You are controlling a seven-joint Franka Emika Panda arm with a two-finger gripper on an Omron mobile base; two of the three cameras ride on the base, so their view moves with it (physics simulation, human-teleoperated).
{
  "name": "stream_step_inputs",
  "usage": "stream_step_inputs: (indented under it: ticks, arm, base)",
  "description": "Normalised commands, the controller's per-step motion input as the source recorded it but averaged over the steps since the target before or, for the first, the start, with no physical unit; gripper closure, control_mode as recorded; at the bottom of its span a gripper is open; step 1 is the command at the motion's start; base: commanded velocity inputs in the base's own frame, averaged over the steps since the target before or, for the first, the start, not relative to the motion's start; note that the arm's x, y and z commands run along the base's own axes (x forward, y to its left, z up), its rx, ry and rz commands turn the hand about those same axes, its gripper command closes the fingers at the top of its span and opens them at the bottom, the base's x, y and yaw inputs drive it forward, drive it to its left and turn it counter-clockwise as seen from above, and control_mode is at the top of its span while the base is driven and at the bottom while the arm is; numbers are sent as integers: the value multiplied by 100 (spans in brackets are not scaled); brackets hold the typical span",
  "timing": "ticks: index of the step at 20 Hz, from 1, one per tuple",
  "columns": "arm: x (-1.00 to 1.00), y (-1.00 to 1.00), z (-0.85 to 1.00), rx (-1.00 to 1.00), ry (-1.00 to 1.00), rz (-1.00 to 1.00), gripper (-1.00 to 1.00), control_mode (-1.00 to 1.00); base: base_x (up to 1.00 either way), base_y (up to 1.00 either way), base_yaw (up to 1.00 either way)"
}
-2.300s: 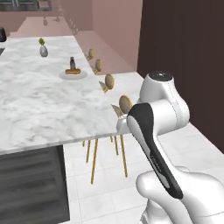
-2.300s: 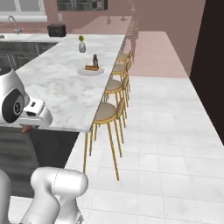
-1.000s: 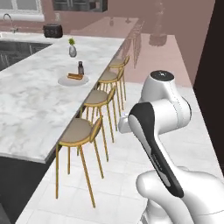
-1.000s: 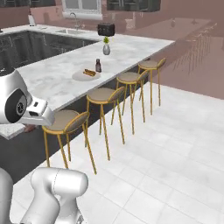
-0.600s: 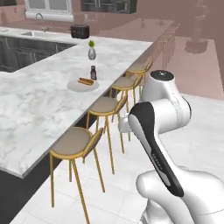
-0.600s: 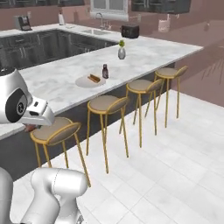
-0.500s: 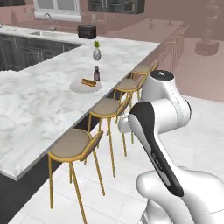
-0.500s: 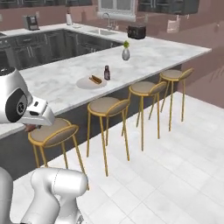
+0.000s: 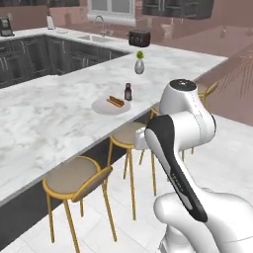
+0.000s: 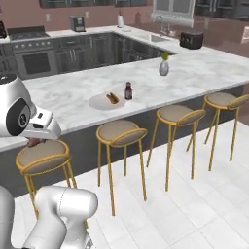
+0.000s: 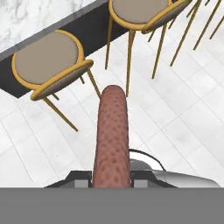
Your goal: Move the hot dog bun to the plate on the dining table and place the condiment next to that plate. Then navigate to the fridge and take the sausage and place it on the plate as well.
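gripper [image 11: 112,181]: fingers pinching the sausage [image 11: 112,131]
plate [image 10: 99,102]: on the counter [image 10: 73,92], bun [image 10: 112,98] on it
bottle [image 10: 128,91]: just right of plate

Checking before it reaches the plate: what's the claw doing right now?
Claw: closed, holding the sausage.

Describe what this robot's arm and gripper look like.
The arm is glossy white with rounded, bulbous segments, a dark band along its forearm and dark grey round joint caps. The gripper has two small dark finger tips on a white hand. No cables show.
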Motion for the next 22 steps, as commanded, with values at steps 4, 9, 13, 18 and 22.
stream_step_inputs:
  ticks: [4,9,13,18,22]
  arm:
    - [0,0,0,0,0,0,100,100]
    - [0,0,0,0,0,0,100,100]
    - [0,0,0,0,0,0,100,100]
    - [0,0,0,0,0,0,100,100]
    - [0,0,0,0,0,0,100,100]
  base:
    - [42,-76,48]
    - [34,-80,47]
    - [31,-80,47]
    - [34,-68,48]
    - [39,-56,42]
